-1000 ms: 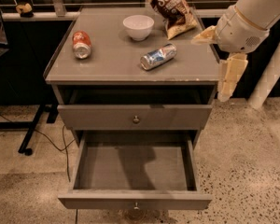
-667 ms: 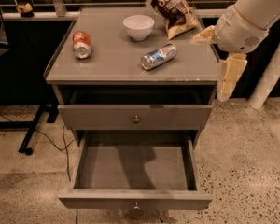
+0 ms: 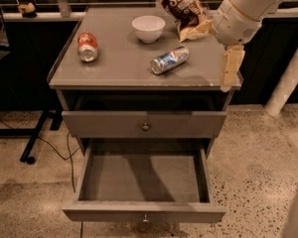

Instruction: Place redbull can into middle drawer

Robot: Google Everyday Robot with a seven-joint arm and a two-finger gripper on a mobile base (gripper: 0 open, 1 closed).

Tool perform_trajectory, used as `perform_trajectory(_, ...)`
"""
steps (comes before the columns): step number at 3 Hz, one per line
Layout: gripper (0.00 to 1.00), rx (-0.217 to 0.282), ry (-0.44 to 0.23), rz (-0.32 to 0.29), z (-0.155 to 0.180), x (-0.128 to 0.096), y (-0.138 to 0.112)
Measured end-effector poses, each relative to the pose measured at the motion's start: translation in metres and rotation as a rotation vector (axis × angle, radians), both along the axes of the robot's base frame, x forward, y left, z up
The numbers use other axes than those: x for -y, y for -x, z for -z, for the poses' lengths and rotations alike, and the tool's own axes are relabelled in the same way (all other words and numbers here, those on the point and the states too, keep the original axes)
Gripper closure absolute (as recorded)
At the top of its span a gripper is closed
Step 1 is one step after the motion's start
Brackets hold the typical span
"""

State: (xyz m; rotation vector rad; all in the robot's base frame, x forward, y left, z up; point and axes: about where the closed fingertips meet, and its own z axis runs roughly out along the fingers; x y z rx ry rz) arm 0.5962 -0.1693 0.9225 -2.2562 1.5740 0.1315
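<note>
The redbull can [image 3: 170,60], silver and blue, lies on its side on the grey cabinet top [image 3: 114,68], right of centre. The middle drawer [image 3: 144,182] is pulled open below and nothing shows inside; its knob [image 3: 145,218] is on the front panel. My gripper [image 3: 230,71] hangs pointing down at the right edge of the cabinet top, to the right of the can and apart from it, holding nothing.
A stubby orange-red can [image 3: 87,46] lies at the left of the top. A white bowl [image 3: 148,28] and a brown chip bag [image 3: 181,6] sit at the back. The upper drawer [image 3: 144,124] is closed. A white post [image 3: 288,78] stands at the right.
My arm and gripper have moved a little left, closer to the redbull can. The can and drawers have not moved.
</note>
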Motion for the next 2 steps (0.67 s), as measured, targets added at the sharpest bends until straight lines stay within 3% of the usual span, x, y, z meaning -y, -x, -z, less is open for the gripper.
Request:
perform_trajectory(1,0.00,0.023,0.017,-0.070,0.005,-0.012,-0.044)
perform_trajectory(2,0.00,0.070,0.014,-0.102,0.007,-0.023,-0.083)
